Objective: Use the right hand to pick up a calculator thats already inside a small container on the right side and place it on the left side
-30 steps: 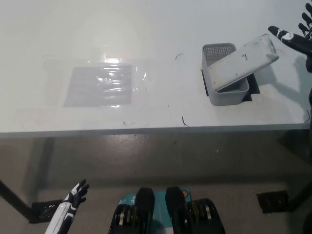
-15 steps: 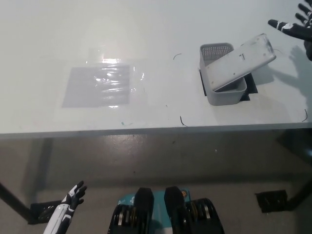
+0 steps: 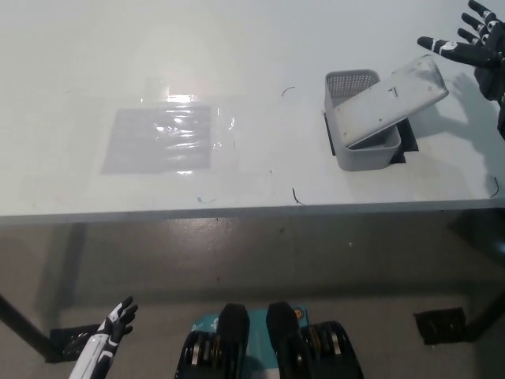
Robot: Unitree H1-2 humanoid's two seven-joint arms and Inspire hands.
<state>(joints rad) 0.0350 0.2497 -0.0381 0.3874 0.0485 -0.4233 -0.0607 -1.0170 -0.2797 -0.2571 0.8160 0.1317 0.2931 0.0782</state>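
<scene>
A: Where is the black right hand (image 3: 467, 43)?

B: At the upper right corner, above the far right part of the white tabletop (image 3: 260, 63). Its black arm runs down along the right edge of the view. The fingers are spread apart and point toward picture left and upward, and the hand holds nothing.

A: And the pale grey flat rectangular calculator (image 3: 389, 100)?

B: It lies tilted across the small grey plastic basket with perforated walls (image 3: 352, 83), on the right part of the table. Its lower left end sits down in the basket and its upper right end sticks out over the basket's right rim, up toward the hand. The face that shows is plain, with a small dark mark near the middle; no keys can be made out.

A: Does the hand touch it?

B: I see no contact. The spread fingers hang just beside the calculator's raised upper right corner, slightly above it in the picture.

A: What is under the basket?

B: A dark flat patch (image 3: 411, 140) shows at its right and left edges.

A: The left side?

B: A shiny clear plastic sheet over a grey rectangle (image 3: 160, 139) lies flat there, well apart from the basket.

A: The white left hand (image 3: 116, 317)?

B: It rests low at the lower left, below the table edge, with dark fingers a little apart and holding nothing
</scene>
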